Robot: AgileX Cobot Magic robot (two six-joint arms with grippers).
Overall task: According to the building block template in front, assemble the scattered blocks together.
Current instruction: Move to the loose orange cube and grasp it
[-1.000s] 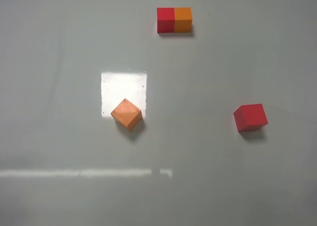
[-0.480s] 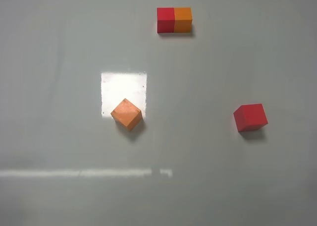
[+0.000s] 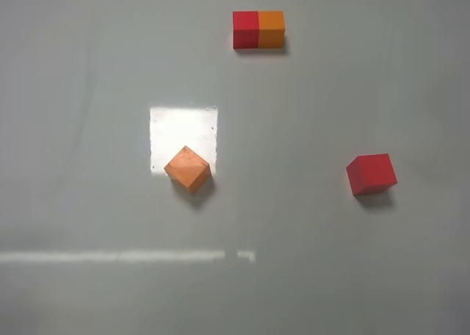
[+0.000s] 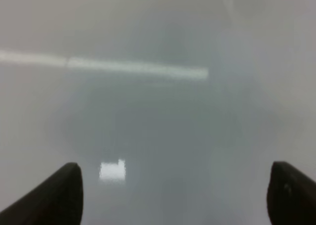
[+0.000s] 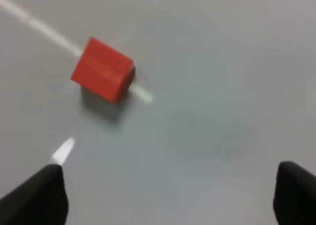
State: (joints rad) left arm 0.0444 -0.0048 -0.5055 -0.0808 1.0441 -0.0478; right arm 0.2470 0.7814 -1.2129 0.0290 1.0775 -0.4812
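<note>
Nothing was seen to have shifted since the earlier frames: the orange cube (image 3: 188, 169) was left turned cornerwise on the desk (image 3: 73, 129) at the edge of a bright patch (image 3: 183, 129). The red cube (image 3: 371, 174) was set well apart to its right, with the building block template (image 3: 258, 29) farther back between them. The left claw (image 4: 175, 190) and the right claw (image 5: 170, 190) were both held spread wide, gripping nothing.

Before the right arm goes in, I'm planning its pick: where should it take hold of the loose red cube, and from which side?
Likely best from straight above, right end effector closing on two opposite side faces of the red cube. It sits flat, alone, slightly turned, so rotate the wrist to match.
</note>
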